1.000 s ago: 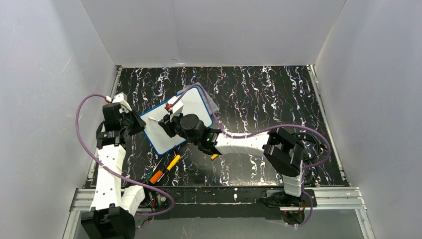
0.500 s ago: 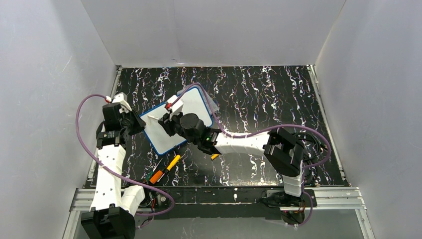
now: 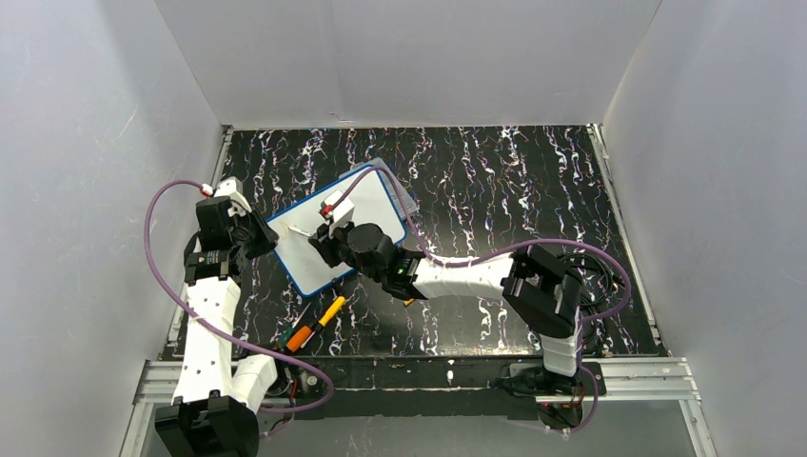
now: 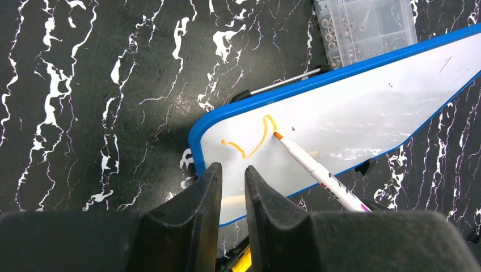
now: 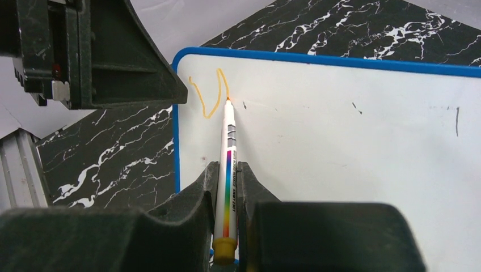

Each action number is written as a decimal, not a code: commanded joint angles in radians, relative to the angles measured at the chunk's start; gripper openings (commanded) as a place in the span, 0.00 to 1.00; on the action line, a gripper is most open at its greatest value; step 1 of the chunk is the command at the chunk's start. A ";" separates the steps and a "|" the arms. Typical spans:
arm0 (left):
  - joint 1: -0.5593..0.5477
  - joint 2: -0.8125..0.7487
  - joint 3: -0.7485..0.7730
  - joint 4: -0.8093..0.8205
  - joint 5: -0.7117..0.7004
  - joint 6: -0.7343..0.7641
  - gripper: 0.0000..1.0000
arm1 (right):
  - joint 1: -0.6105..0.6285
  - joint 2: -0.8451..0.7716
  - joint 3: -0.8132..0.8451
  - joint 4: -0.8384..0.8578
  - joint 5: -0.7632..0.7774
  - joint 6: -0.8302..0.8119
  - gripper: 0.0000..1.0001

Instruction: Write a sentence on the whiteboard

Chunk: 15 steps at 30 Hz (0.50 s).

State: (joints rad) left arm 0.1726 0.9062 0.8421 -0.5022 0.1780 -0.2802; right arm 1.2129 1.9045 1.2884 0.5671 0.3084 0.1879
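Note:
The whiteboard (image 3: 371, 202) lies slanted at the table's left centre, white with a blue rim. It also shows in the left wrist view (image 4: 363, 107) and the right wrist view (image 5: 340, 147). The sentence (image 4: 252, 143) is a short orange-yellow squiggle near the board's left corner, also seen in the right wrist view (image 5: 209, 99). My right gripper (image 5: 227, 170) is shut on a white marker (image 5: 228, 141) with a rainbow stripe, whose orange tip touches the board at the stroke's end. My left gripper (image 4: 232, 173) has its jaws nearly together, with its fingertips over that corner of the board.
A clear compartment box (image 4: 363, 22) sits partly under the board's far end. Orange and yellow tools (image 3: 314, 326) lie on the black marble table near the front. A small orange piece (image 3: 410, 300) lies under the right arm. White walls enclose the table.
My right gripper has shifted a little toward the near right with the marker, and its tip has moved along the board. The left arm has not moved.

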 commanded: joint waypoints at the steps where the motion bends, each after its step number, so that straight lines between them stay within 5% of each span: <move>1: -0.003 -0.019 0.005 -0.010 -0.012 0.011 0.20 | -0.003 -0.045 -0.031 0.022 0.026 0.009 0.01; 15: -0.002 -0.020 0.009 -0.012 -0.037 0.008 0.22 | 0.000 -0.064 -0.072 0.026 0.026 0.027 0.01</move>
State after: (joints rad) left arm 0.1726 0.9051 0.8421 -0.5022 0.1596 -0.2802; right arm 1.2133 1.8851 1.2331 0.5793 0.3084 0.2111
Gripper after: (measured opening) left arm 0.211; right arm 0.217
